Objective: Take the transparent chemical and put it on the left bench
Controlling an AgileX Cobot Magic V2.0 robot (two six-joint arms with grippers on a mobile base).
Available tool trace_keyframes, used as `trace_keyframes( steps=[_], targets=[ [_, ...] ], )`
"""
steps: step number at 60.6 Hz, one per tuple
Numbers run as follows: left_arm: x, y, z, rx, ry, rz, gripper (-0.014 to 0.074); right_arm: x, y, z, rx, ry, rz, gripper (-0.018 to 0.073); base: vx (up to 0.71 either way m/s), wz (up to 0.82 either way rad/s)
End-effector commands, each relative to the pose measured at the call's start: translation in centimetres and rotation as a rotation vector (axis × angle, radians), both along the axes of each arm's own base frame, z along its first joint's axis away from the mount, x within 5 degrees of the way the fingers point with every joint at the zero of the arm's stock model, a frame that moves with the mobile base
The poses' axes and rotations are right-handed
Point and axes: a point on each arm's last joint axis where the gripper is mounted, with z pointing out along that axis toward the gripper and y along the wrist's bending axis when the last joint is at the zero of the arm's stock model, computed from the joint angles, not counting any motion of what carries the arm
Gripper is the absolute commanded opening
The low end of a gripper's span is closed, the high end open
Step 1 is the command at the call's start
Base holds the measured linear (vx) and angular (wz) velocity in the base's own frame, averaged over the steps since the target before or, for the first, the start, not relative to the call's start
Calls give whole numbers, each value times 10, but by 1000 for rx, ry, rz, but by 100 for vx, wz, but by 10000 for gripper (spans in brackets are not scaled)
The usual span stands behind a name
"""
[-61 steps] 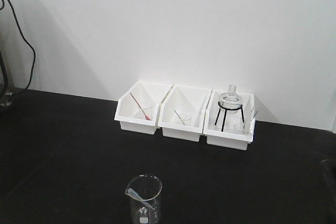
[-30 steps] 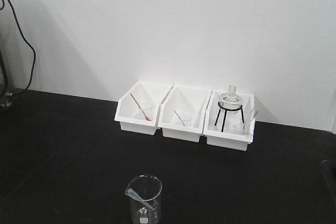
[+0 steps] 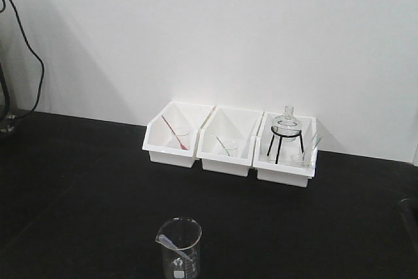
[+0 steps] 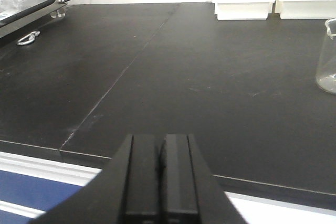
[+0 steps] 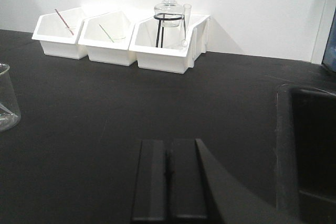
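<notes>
The transparent chemical (image 3: 171, 246), a clear pipette, leans inside a glass beaker (image 3: 179, 253) near the front edge of the black left bench (image 3: 78, 181). The beaker also shows at the right edge of the left wrist view (image 4: 328, 56) and at the left edge of the right wrist view (image 5: 6, 98). My left gripper (image 4: 160, 140) is shut and empty, low over the bench's front edge, well left of the beaker. My right gripper (image 5: 168, 145) is shut and empty, to the beaker's right. Neither gripper shows in the front view.
Three white trays (image 3: 228, 161) stand against the white wall. The left one holds a red pipette (image 3: 171, 130), the middle a small beaker with a pipette (image 3: 224, 145), the right a round flask on a black tripod (image 3: 286, 129). A recessed black basin (image 5: 310, 150) lies right.
</notes>
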Motion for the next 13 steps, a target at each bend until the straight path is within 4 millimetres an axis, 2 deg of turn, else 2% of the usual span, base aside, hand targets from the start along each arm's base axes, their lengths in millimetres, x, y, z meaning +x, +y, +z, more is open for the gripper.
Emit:
trace_keyframes(
  steps=[1,13],
  targets=[
    [-1,0,3,-14,-81,-1,-3,1,0,5,6,-72,-1,-8,0,0],
    [-1,0,3,-14,-81,-1,-3,1,0,5,6,-72,-1,-8,0,0]
  ],
)
